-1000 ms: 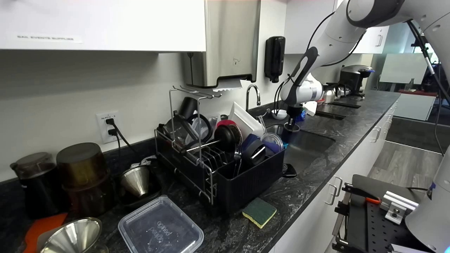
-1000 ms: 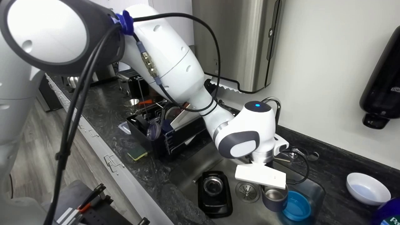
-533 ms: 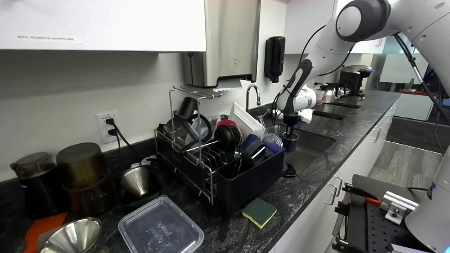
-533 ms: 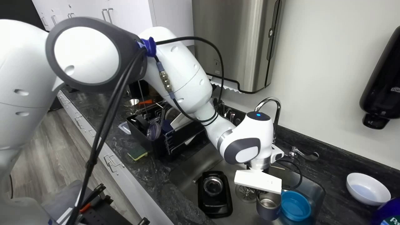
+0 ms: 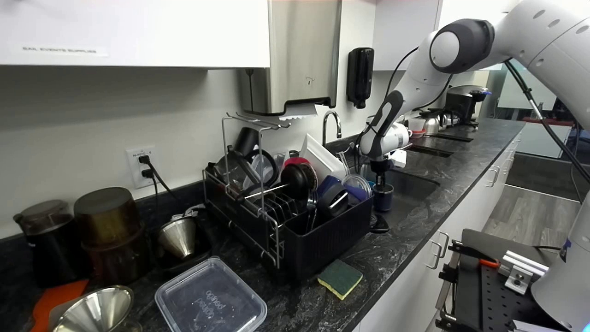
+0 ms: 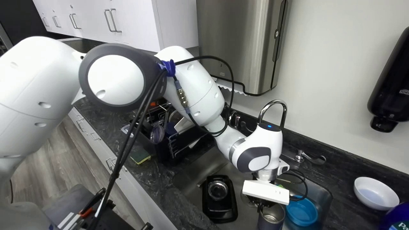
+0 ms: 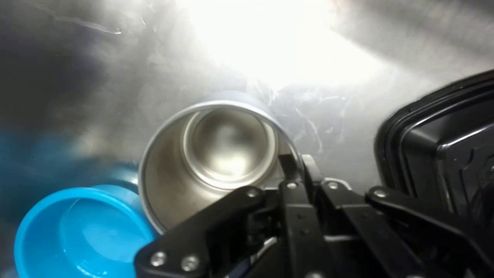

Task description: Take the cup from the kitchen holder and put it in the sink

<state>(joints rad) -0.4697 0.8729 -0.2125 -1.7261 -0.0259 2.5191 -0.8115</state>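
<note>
The cup (image 5: 383, 201) is dark blue outside with a bare metal inside. It is over or in the sink (image 5: 415, 182). In an exterior view its metal opening (image 6: 271, 217) faces up near the lower edge. In the wrist view I look down into the cup (image 7: 166, 181). My gripper (image 7: 303, 166) is shut on the cup's rim, with one fingertip inside and one outside the wall. The gripper (image 5: 380, 180) points down from above the cup. I cannot tell whether the cup's base touches the sink floor (image 6: 191, 174).
A blue container (image 7: 96, 235) lies in the sink beside the cup. A black tray (image 6: 220, 207) lies on the other side. A full black dish rack (image 5: 322, 242) stands next to the sink, with a sponge (image 5: 340, 278) in front. The faucet (image 6: 273, 103) rises behind the arm.
My gripper has lowered the cup deeper into the sink. In an exterior view the cup has moved down and slightly left, beside the blue container. The arm's elbow has come down.
</note>
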